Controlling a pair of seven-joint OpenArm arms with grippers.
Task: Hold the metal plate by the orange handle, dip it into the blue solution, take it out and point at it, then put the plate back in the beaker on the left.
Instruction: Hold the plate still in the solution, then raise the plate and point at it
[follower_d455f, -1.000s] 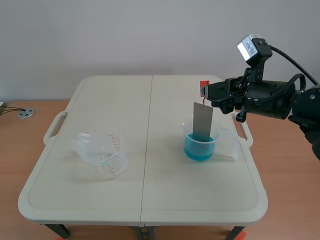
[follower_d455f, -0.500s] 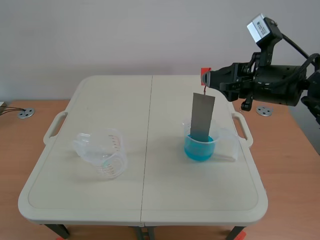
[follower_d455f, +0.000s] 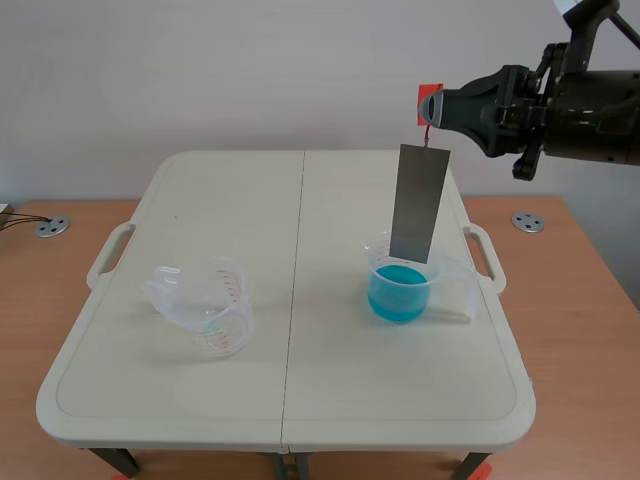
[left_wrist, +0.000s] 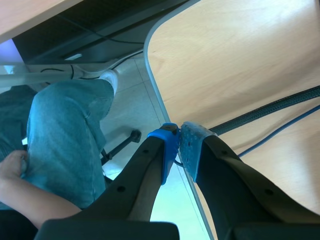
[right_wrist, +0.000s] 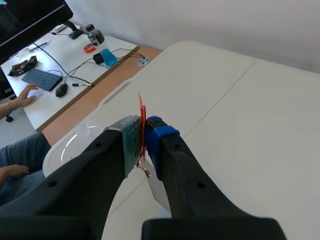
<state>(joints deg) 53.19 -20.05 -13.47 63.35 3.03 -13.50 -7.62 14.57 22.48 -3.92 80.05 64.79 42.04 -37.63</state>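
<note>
Your right end effector (follower_d455f: 432, 105) is up high, pinched tight on the orange handle (follower_d455f: 429, 97). The metal plate (follower_d455f: 419, 203) hangs down from it, its low edge just over the blue solution (follower_d455f: 398, 298) in the right beaker (follower_d455f: 440, 275). The left beaker (follower_d455f: 212, 310) sits well apart on the counter (follower_d455f: 300, 400). Your left end effector (left_wrist: 179, 145) is closed, holding nothing.

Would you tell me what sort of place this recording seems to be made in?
Probably a robotics lab in an office: a folding table with an empty beaker and a beaker of blue solution, plus a desk with keyboard and monitor.
</note>
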